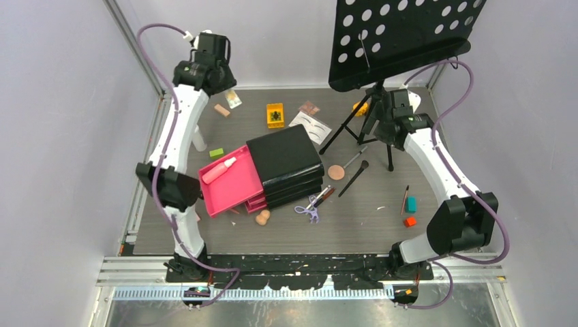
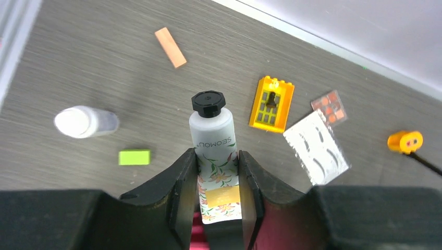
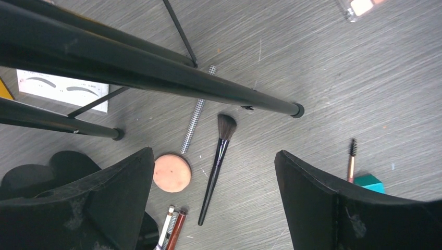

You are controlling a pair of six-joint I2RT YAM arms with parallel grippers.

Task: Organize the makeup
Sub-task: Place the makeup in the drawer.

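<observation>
My left gripper (image 2: 216,156) is shut on a white floral tube (image 2: 215,140) with a black cap, held above the table's far left (image 1: 234,99). Below it lie a white bottle (image 2: 83,121), a green block (image 2: 134,157), an orange stick (image 2: 170,47), a yellow block (image 2: 271,104), a white eyebrow card (image 2: 316,147) and a brown palette (image 2: 329,107). My right gripper (image 3: 213,153) hangs open over a black brush (image 3: 215,169), beside a round peach sponge (image 3: 172,173) and a checkered stick (image 3: 197,120). Nothing sits between its fingers.
The black chest (image 1: 286,160) has its pink drawer (image 1: 235,187) pulled out with a pink tube (image 1: 219,169) inside. The music stand's legs (image 3: 156,78) cross just beyond my right gripper. Lilac scissors (image 1: 308,210), peach sponges (image 1: 262,217) and a teal block (image 1: 411,204) lie near the front.
</observation>
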